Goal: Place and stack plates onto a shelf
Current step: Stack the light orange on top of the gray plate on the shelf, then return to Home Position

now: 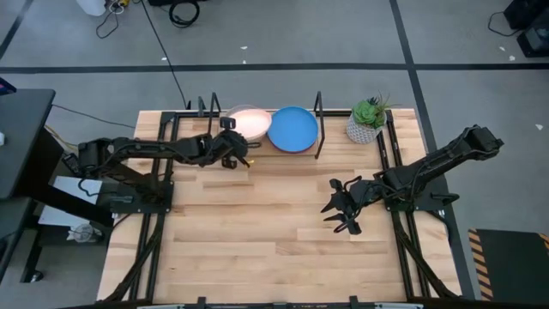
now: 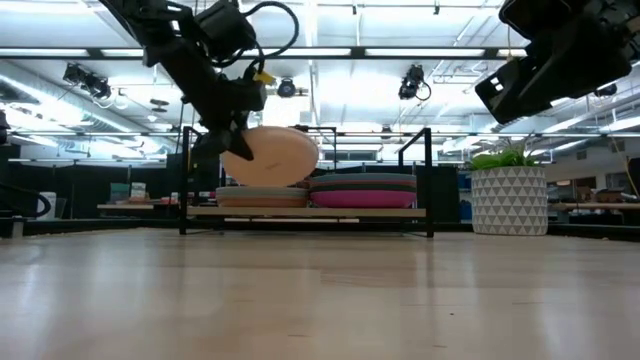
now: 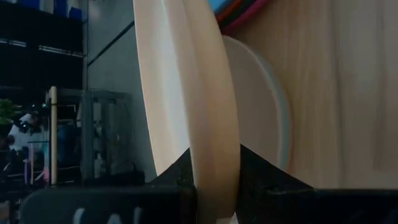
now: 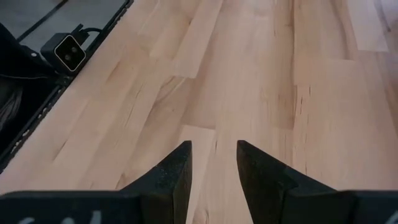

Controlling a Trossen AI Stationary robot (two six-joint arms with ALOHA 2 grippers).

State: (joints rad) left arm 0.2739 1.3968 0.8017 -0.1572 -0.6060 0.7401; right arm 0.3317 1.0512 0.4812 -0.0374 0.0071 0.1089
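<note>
Peach plate: held tilted by its rim, above the left stack on the shelf; seen edge-on in the left wrist view.
Left claw: clamped on the near rim of the peach plate, at the left half of the shelf.
Shelf: low light-wood board between black end frames, at the far edge of the table.
Left stack: pale plates lying flat on the board, directly under the held plate; the count cannot be told.
Right stack: magenta plate lowest that shows, grey band above it, bright blue plate on top in the high view.
Right claw: fingers apart, empty, hovering over bare table well away from the shelf; idle.
Potted plant: just beside the right end frame; not part of the task.
Step judged in hand: peach plate to be laid on the left stack.
Handling advised: plate to be levelled before lowering; centre to be aligned over the stack; clearance to be kept from the left end frame and the blue plate's edge; grip to be released only once the plate is seated.
Risk judged: a tilted release would likely let the plate slide off.
</note>
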